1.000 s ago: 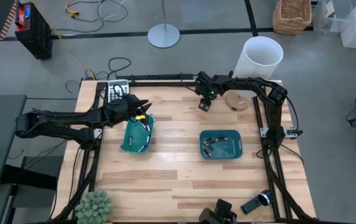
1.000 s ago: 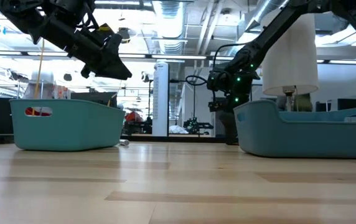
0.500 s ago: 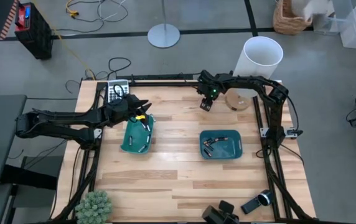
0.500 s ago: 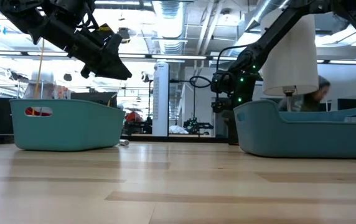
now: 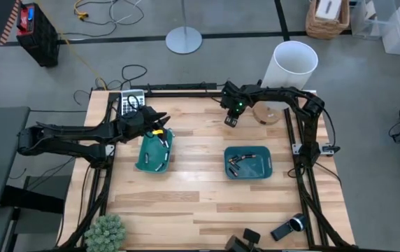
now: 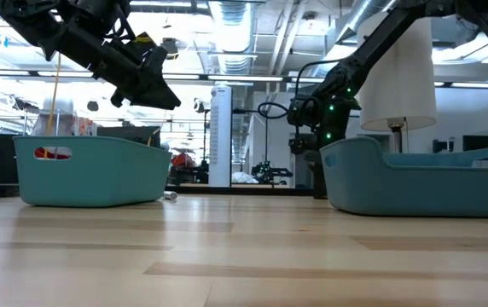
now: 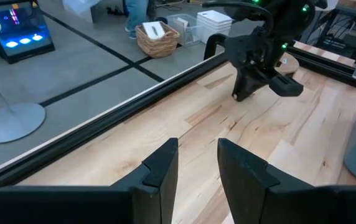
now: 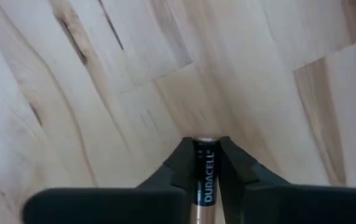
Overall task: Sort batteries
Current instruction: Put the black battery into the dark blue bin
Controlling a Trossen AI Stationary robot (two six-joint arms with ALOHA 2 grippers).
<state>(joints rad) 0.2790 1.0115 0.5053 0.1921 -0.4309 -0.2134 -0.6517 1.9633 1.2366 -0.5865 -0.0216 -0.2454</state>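
Observation:
A dark battery (image 8: 204,168) with a copper-coloured end sits between the fingers of my right gripper (image 8: 204,144), which points steeply down at the table's far side (image 5: 231,121) and is shut on it. My left gripper (image 7: 196,149) hangs open above the far end of the left teal tray (image 5: 144,159), with nothing between its fingers. That tray holds silvery batteries (image 5: 160,147). The right teal tray (image 5: 266,171) holds dark batteries (image 5: 238,160) lying on its floor. My right gripper pinches the battery's two long sides (image 8: 196,163) between its two fingers. The fingers come from above, slanting steeply down, and the battery lies along them, its dark end (image 8: 205,140) at their free ends. Whether it rests on the wood I cannot tell.
A grey calculator (image 5: 131,103) lies at the far left corner. A lamp's round wooden base (image 5: 266,113) lies to the right of my right gripper, and its white shade (image 5: 295,65) stands above the table's far edge. A plant (image 5: 105,232) and a handheld device (image 5: 289,227) are at the near edge. Bare wood lies between the trays.
My right gripper has tipped slightly at the table's far side and shut on the battery. It has stayed in the same place.

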